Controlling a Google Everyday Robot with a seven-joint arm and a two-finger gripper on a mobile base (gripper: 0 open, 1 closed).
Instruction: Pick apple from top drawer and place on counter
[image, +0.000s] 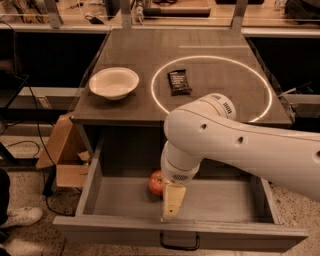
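Observation:
The top drawer (125, 197) is pulled open below the counter (210, 50), which is grey-brown with a thin white circle. The red apple (155, 183) lies on the drawer floor near the middle. My gripper (171, 201) hangs down inside the drawer, right next to the apple's right side and a little in front of it. The white wrist hides the apple's right edge. I cannot tell whether the gripper touches the apple. The drawer's black handle (179, 245) shows at the front panel.
A white bowl (114, 82) stands on the counter's left side. A dark snack bar wrapper (179, 81) lies inside the circle. A cardboard box (64, 156) sits on the floor left of the drawer, with a shoe (17, 216) nearby. A cluttered workbench (165, 9) runs behind.

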